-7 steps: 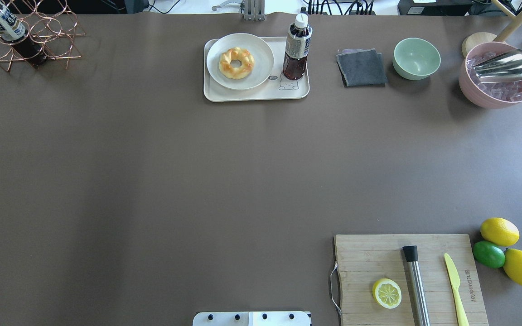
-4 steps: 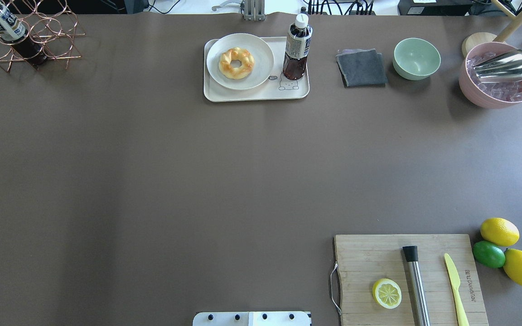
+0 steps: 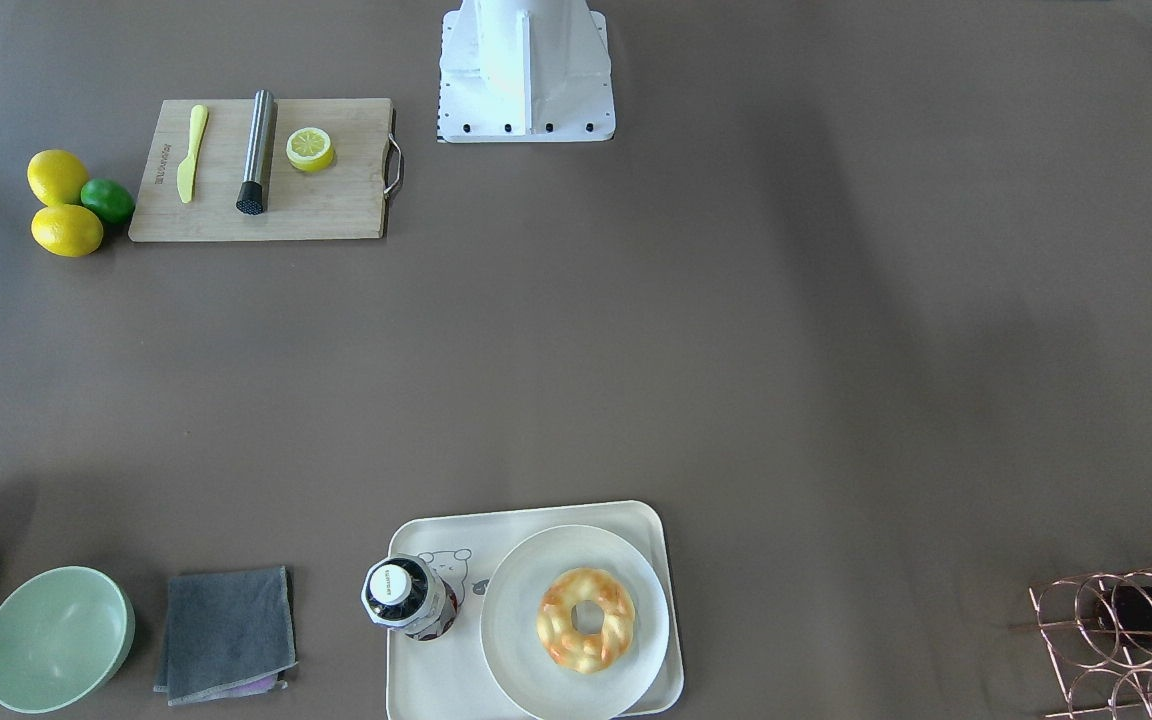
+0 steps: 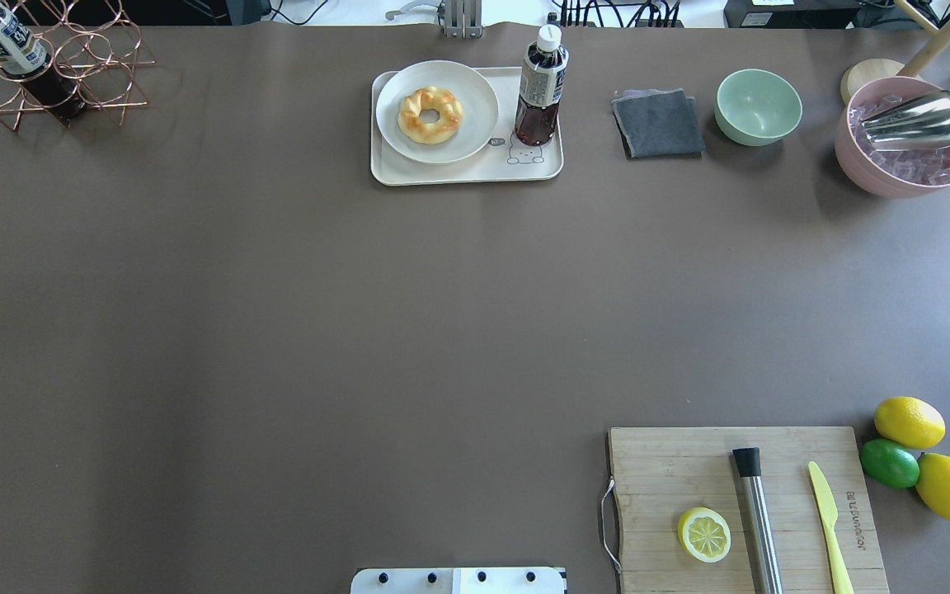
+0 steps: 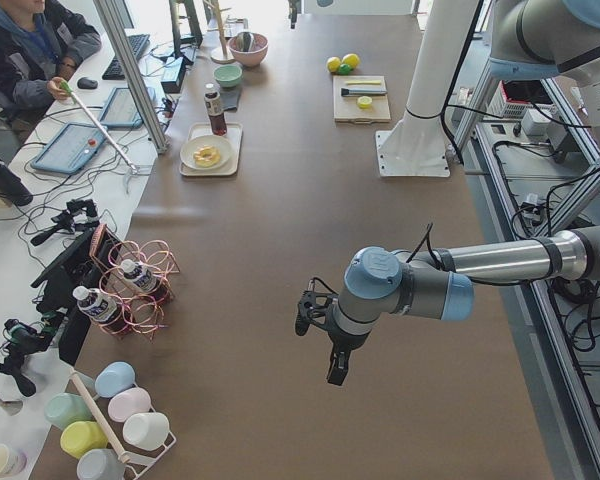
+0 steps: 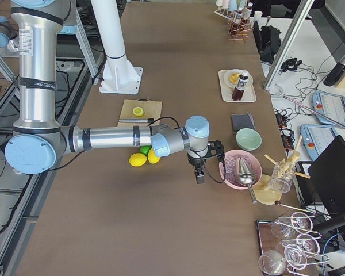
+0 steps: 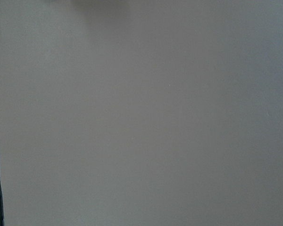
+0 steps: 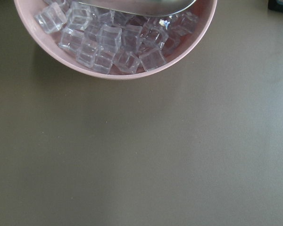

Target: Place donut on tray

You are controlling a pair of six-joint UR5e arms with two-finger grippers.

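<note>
Surface (image 4: 277, 330) is mostly bare in the middle, with props pushed to the edges, probably to keep the working area free.

Left arm (image 5: 460, 290) hangs over bare surface, far from the tray. Its wrist view shows only plain brown. Jaws point down and nothing is visibly carried, and they are open.

Right arm (image 6: 103, 138) is stretched out beside the pink bowl (image 8: 114, 75) of ice cubes, also well away from the tray. Jaws state: open too.

Both arms look parked clear of the goal, which fits a finished or idle pose.

Tray (image 4: 458, 173) sits at the far edge, opposite the robot base. Plate (image 4: 479, 115) fills the tray's left part in the overhead view. Bottle (image 4: 541, 87) stands upright on the tray's other end, just beside the plate.

Donut (image 4: 430, 115) lies flat in the plate's centre, so it is on the tray by way of the plate. I'd judge the task done.

Against the earlier overhead frames nothing differs: donut, plate, bottle and tray are in the same spots, and no arm enters that view.
</note>
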